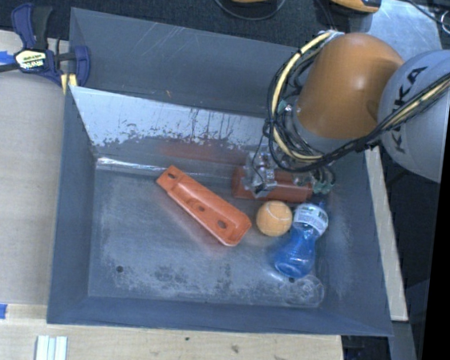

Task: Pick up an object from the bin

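My gripper (pixel 259 176) hangs low at the back right of the bin, under the arm's orange cover. It is right above the middle and right part of a flat red-brown block (pixel 286 193) that lies along the back wall. Just in front of the block rests a small tan ball (pixel 274 219). To the ball's right lies a blue plastic bottle (pixel 298 244) with a white label near its cap, pointing toward the back. A long orange plastic piece (pixel 203 206) with holes lies slanted in the middle of the bin, to the left of the gripper.
The arm and its cables reach in from the right over the bin's back right corner and hide part of the red-brown block. The bin's sloping walls stand close behind and to the right of the gripper.
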Available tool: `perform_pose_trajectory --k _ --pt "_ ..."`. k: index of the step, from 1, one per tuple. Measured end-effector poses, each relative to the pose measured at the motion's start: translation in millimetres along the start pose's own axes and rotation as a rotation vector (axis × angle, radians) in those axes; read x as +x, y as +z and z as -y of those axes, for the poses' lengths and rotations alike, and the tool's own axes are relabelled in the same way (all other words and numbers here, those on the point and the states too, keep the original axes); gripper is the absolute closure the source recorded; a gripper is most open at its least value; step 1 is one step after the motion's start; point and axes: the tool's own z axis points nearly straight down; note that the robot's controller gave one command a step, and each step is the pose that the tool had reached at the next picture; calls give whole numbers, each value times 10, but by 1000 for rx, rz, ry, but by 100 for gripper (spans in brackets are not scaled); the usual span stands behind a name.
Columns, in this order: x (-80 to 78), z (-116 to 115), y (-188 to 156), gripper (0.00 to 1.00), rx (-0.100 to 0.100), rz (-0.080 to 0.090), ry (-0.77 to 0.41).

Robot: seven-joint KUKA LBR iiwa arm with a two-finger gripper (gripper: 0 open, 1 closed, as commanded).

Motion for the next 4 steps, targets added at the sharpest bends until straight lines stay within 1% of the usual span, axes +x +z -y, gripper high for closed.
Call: perform_pose_trajectory --k 1,2,3,4 --pt "0 1 0 0 0 0 0" --pt "0 1 0 0 0 0 0" --pt "-39 -87 344 0 -1 1 24" --pt "-39 33 375 0 0 3 -64"
